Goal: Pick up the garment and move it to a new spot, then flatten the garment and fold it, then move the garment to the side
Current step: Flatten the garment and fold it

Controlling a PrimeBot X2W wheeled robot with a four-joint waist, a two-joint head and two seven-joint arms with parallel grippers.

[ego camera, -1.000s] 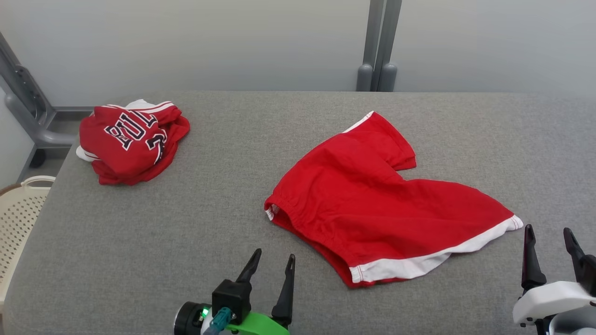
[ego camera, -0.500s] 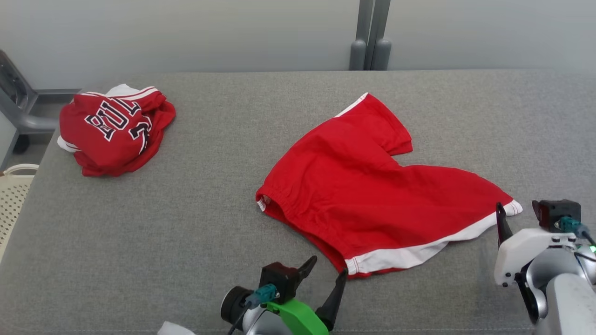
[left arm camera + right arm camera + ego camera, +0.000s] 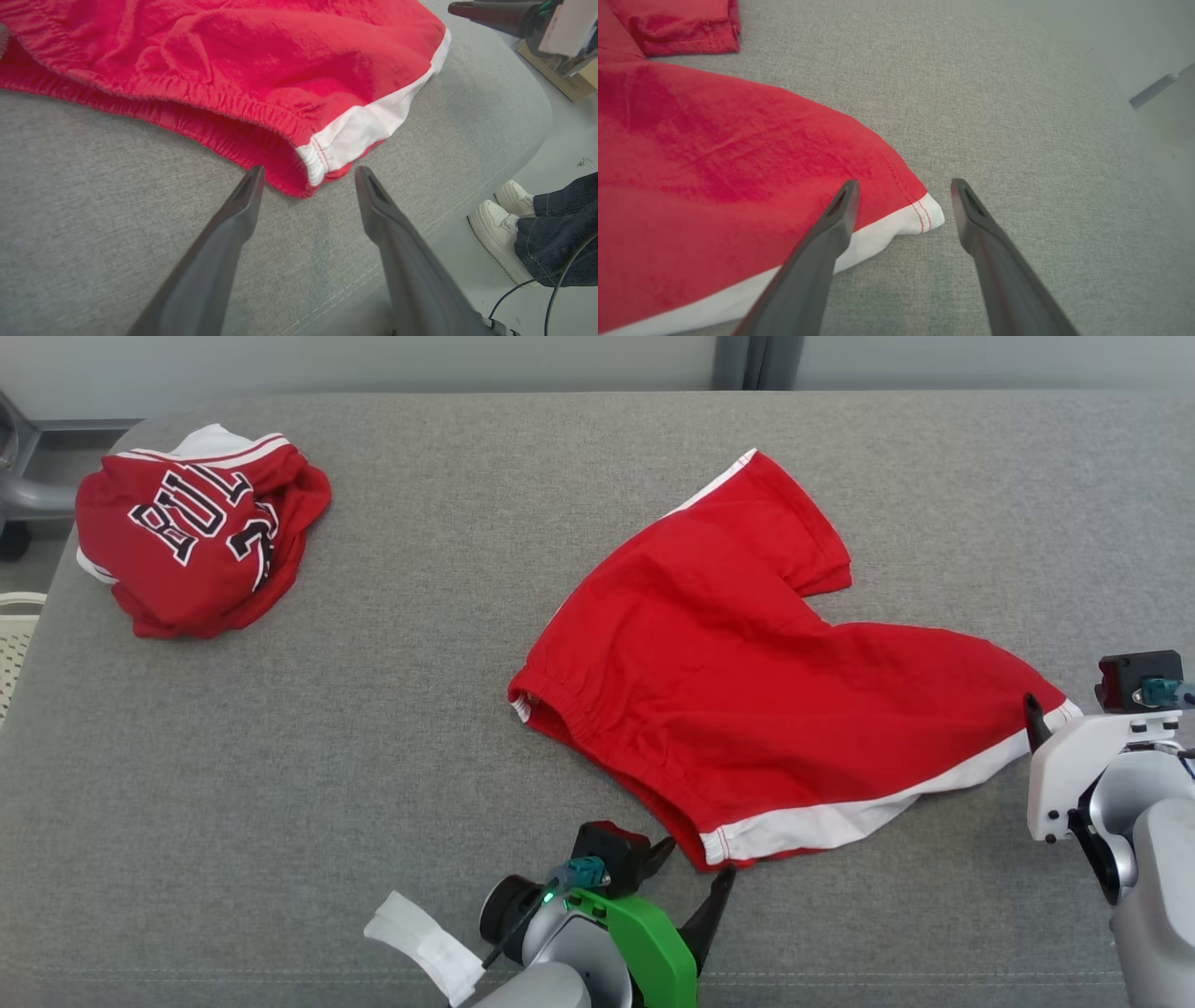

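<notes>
Grey woven cloth covers the whole tabletop, and the red shorts with white side trim lie spread right of centre on it. Our left gripper is lined up on the near waistband corner, our right gripper on the white-edged hem corner — both spread wide, holding nothing. To lift cleanly, we should sink each gripper past the edge, pinch both layers — then raise together.
</notes>
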